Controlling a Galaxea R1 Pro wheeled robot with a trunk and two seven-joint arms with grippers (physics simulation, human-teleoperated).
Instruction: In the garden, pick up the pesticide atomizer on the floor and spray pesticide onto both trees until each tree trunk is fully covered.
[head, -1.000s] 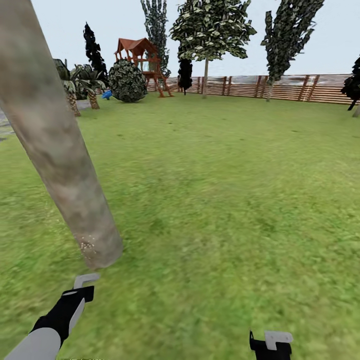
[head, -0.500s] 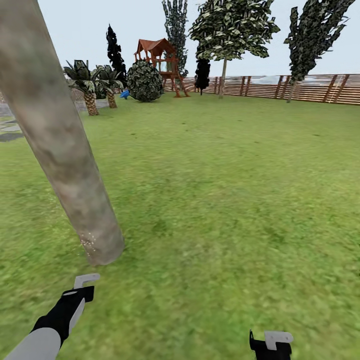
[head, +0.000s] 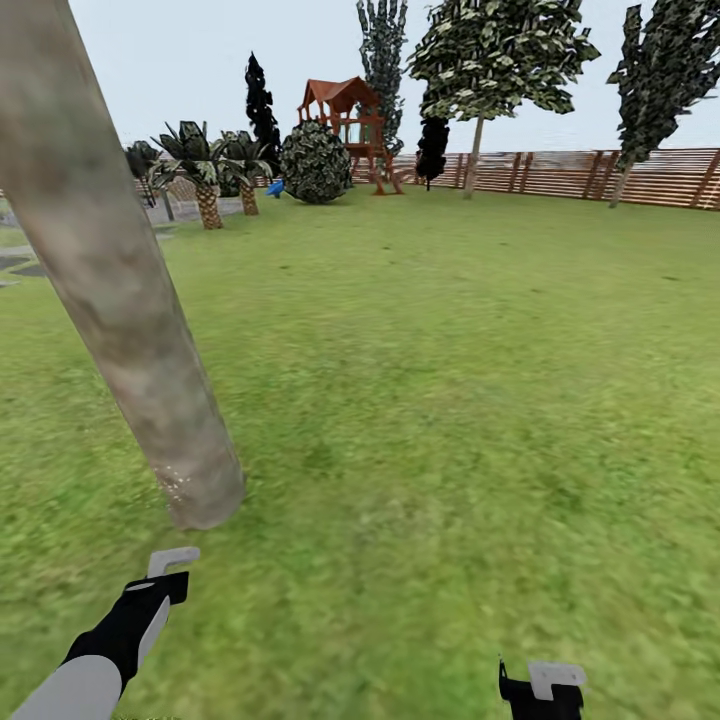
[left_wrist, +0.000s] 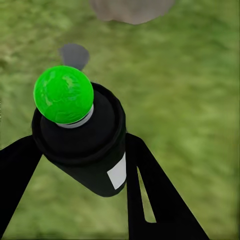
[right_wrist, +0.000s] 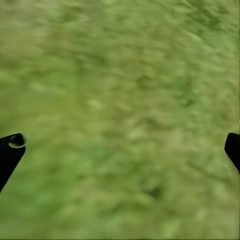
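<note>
Over the last second your view swung to the left: the playhouse (head: 345, 125), the round bush (head: 316, 162) and the slatted fence (head: 600, 175) all slid rightward across the head view, and more of the palms (head: 205, 170) came in at the far edge, while the near tree trunk (head: 120, 290) kept almost its same place and lean. That was the camera turning, not the things moving. Both arms sat where they had been, low at the bottom of the head view. Your left claw (left_wrist: 80, 165) was closed around the pesticide atomizer (left_wrist: 82, 140), a black canister whose cap showed bright green in the left wrist view rather than red, and it pointed down toward the foot of the trunk, just beside it. Your right claw (right_wrist: 120, 150) was spread wide and empty, hanging over bare lawn (head: 450, 380). A small patch of whitish pesticide (head: 176, 488) specks clung to the trunk low on the side facing you, unchanged across the second; no fresh mist hung in the air that I could make out. My reading is that you had barely begun this trunk: most of its height looked bare, so the nozzle would need raising and sweeping, and the turn suggested you were working around the trunk or looking for the second tree, which I could not pick out with certainty.
</note>
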